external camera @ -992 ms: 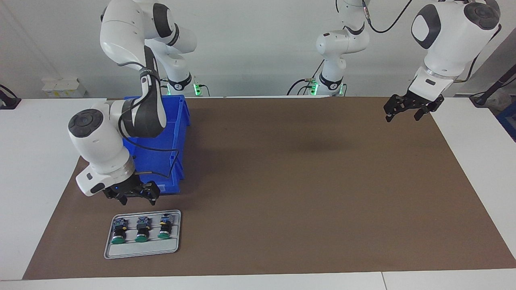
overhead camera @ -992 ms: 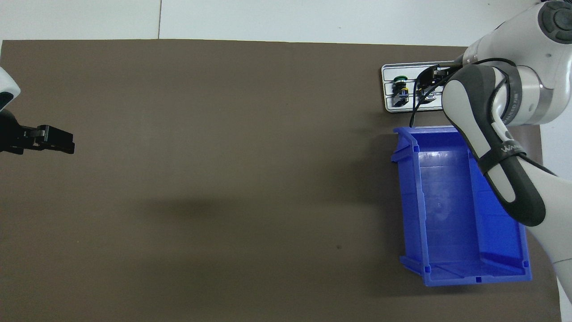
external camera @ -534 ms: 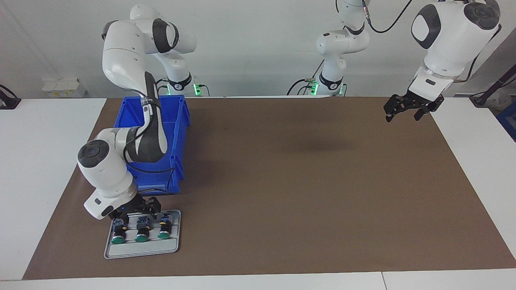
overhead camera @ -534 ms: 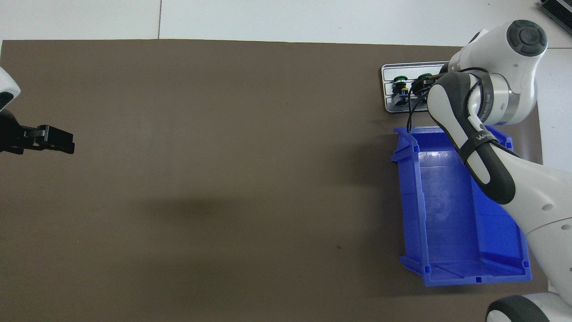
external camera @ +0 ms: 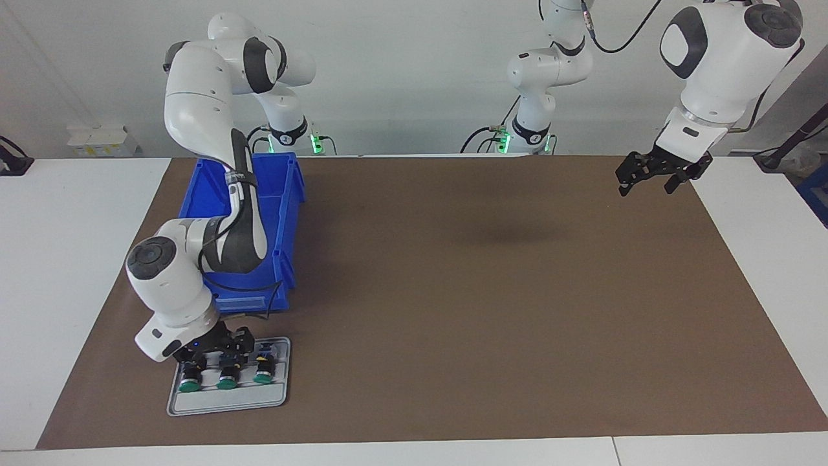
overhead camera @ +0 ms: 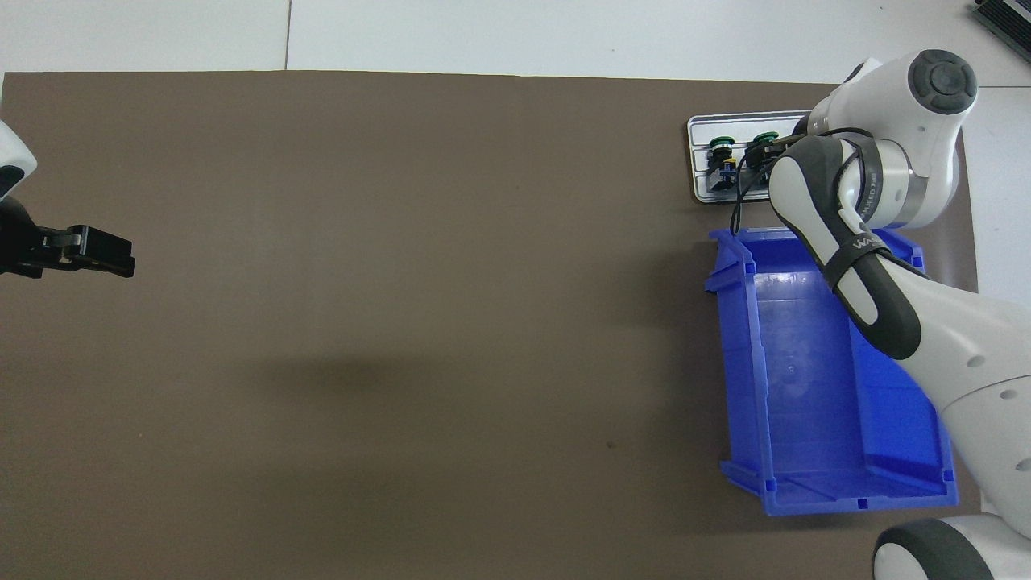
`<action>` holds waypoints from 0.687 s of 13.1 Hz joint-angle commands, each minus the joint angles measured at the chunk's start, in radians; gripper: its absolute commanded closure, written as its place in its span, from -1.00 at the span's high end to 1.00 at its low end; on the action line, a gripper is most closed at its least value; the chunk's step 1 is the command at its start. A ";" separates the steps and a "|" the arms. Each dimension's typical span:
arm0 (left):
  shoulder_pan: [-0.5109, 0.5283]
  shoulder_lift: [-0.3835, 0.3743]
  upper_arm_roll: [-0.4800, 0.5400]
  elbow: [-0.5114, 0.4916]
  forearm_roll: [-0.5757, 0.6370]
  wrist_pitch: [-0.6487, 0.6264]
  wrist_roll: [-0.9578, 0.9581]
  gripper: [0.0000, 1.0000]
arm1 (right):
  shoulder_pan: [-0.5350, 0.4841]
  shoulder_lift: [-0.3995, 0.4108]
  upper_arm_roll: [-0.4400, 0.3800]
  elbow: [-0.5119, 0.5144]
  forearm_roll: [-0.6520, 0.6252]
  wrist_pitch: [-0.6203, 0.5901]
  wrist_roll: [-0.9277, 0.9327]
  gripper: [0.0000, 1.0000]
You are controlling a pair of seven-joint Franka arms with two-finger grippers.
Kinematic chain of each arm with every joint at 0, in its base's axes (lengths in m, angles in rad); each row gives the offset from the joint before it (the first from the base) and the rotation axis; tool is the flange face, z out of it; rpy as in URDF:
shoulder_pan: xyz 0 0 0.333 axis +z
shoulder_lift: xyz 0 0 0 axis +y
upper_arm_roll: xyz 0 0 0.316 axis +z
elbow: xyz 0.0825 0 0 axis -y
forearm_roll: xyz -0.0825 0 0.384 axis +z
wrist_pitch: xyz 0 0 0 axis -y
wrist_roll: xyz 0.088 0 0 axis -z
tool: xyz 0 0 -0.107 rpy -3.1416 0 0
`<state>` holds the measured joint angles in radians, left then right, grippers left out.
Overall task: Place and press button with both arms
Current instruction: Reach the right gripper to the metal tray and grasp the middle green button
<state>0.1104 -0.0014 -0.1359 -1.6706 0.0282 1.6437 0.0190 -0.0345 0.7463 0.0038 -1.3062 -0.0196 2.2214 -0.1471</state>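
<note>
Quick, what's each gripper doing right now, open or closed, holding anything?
Left gripper: open, empty, waiting over the brown mat's left-arm end.
Right gripper: down at the green-capped push buttons on the grey tray; its jaws are open; whether they are starting to close cannot be told.

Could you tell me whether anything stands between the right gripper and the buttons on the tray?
Nothing visible does: the right gripper is down on the buttons in the grey tray; the blue bin is nearer the robots.

Counting what is lying in front of me

I am seeing three green-capped buttons (external camera: 227, 374) sitting on one grey tray (external camera: 226, 403), one blue bin (external camera: 284, 194), one brown mat (external camera: 485, 291), and I am working with two arms (external camera: 213, 129) (each carrying one black gripper).
</note>
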 commanded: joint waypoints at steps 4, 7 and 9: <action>0.000 -0.029 0.004 -0.034 0.013 0.021 0.006 1.00 | -0.015 -0.013 0.016 -0.100 0.018 0.095 -0.035 0.52; 0.000 -0.029 0.004 -0.035 0.015 0.021 0.006 1.00 | -0.015 -0.016 0.018 -0.101 0.018 0.090 -0.037 0.00; 0.000 -0.029 0.004 -0.034 0.015 0.021 0.006 1.00 | -0.008 -0.016 0.018 -0.094 0.017 0.107 -0.028 -1.00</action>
<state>0.1104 -0.0014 -0.1359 -1.6706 0.0282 1.6437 0.0190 -0.0364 0.7458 0.0095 -1.3765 -0.0188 2.3012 -0.1507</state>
